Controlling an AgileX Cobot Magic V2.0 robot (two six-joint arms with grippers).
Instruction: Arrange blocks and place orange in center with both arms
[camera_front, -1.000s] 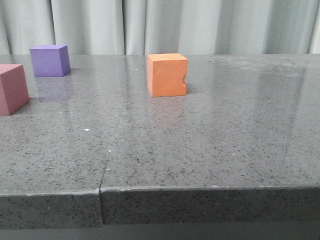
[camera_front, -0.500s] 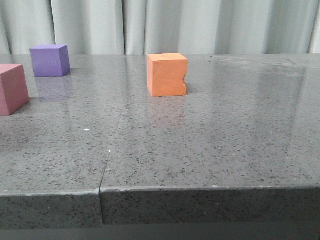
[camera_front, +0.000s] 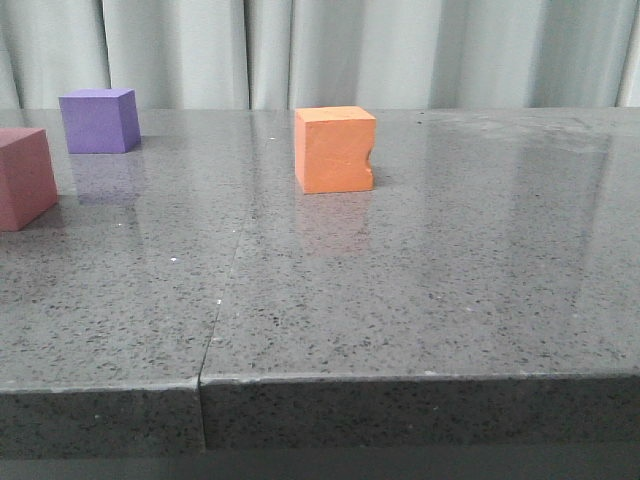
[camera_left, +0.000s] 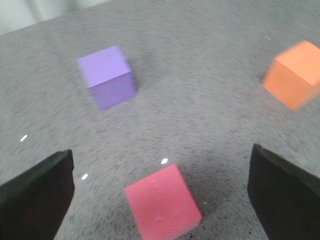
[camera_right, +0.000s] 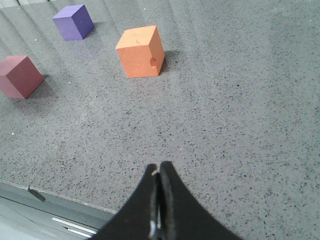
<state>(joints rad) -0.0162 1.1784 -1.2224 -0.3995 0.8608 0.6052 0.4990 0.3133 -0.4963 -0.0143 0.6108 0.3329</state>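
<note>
- Orange cube (camera_front: 335, 150), qty 1: matte, foam-like, square faces, small notch in right-hand edge. Sits flat on tabletop (camera_front: 420, 280) just right of ctr, toward the back. Nothing touching it.
- Purple cube (camera_front: 98, 121), qty 1: matte, same approx size; back left, well apart from orange.
- Pink-red cube (camera_front: 25, 178), qty 1: matte; far left, partly cut by frame edge, nearer than purple, apart from it.
- Left gripper (camera_left: 160, 195), qty 1: black, 2 fingers spread wide, holding nothing; pink-red cube lies between them in wrist view, contact not seen. View blurred.
- Right gripper (camera_right: 159, 200), qty 1: black, curved fingers pressed together, nothing held; above near table edge, well apart from cubes.
- Tabletop: grey speckled stone-look, glossy, 1 seam front to back.
- Curtain (camera_front: 400, 50): pale grey, pleated, behind table.
</note>
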